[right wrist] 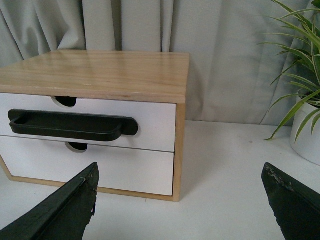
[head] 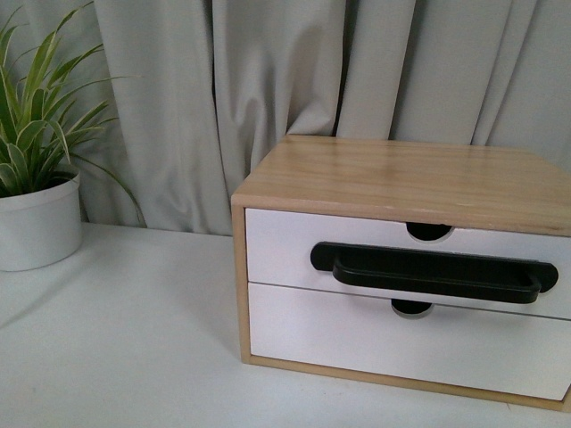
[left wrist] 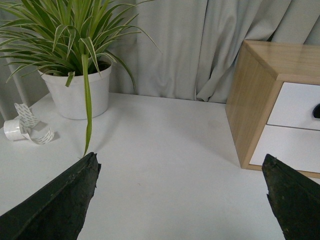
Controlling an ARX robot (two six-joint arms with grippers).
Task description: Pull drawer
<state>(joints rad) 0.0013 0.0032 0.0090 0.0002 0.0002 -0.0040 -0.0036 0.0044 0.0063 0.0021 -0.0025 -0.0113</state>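
A light wood cabinet (head: 401, 174) stands on the white table, right of the middle in the front view. Its upper drawer (head: 277, 250) has a white front, a long black bar handle (head: 434, 270) and a semicircular notch (head: 429, 231) in its top edge; it sits flush, pushed in. Neither arm shows in the front view. My left gripper (left wrist: 180, 158) is open over bare table, short of the cabinet's left side (left wrist: 252, 100). My right gripper (right wrist: 181, 167) is open, low over the table, facing the cabinet's right front corner, with the handle (right wrist: 70, 125) beyond its one finger (right wrist: 65, 210).
Below the drawer is a plain white drawer front (head: 401, 343) without a handle. A potted plant (head: 36, 178) stands at the back left, with a tape roll (left wrist: 22, 129) beside it. Another plant pot (right wrist: 306, 132) is right of the cabinet. A grey curtain (head: 268, 80) hangs behind.
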